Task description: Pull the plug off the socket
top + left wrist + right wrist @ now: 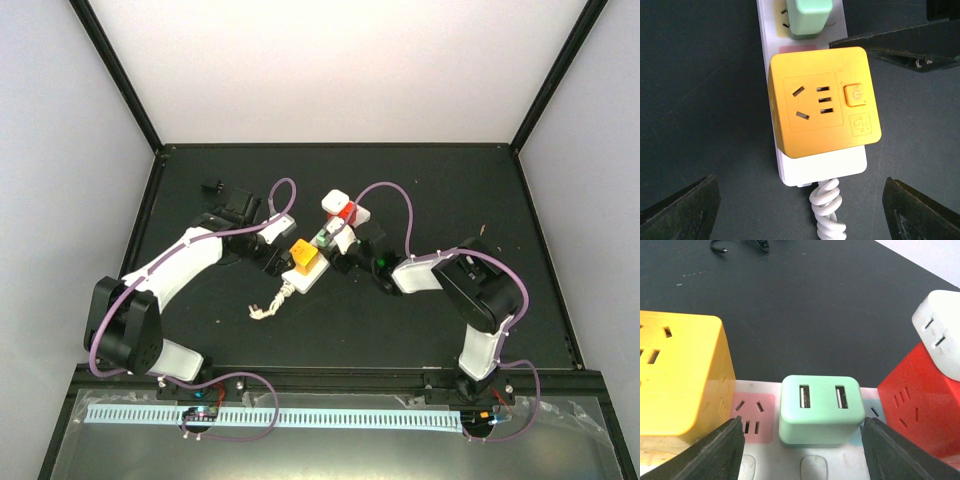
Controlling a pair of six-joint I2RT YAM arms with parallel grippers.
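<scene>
The socket is a white power strip (312, 268) lying diagonally mid-table, with a twisted white cord stub (268, 305). A yellow cube adapter (303, 254), a mint green USB plug (322, 238) and a red cube (346, 213) with a white plug on top (336, 200) sit in it. My left gripper (276, 258) is open beside the yellow cube (822, 107), its fingers (685, 210) wide apart at the cord end. My right gripper (345, 256) is open, its fingers (710, 450) either side of the green plug (821, 410), not touching it.
A small black part (212, 186) lies at the back left, and a black cable (740, 245) shows beyond the strip. A bare pink outlet face (751, 416) lies between yellow and green. Black frame posts bound the table.
</scene>
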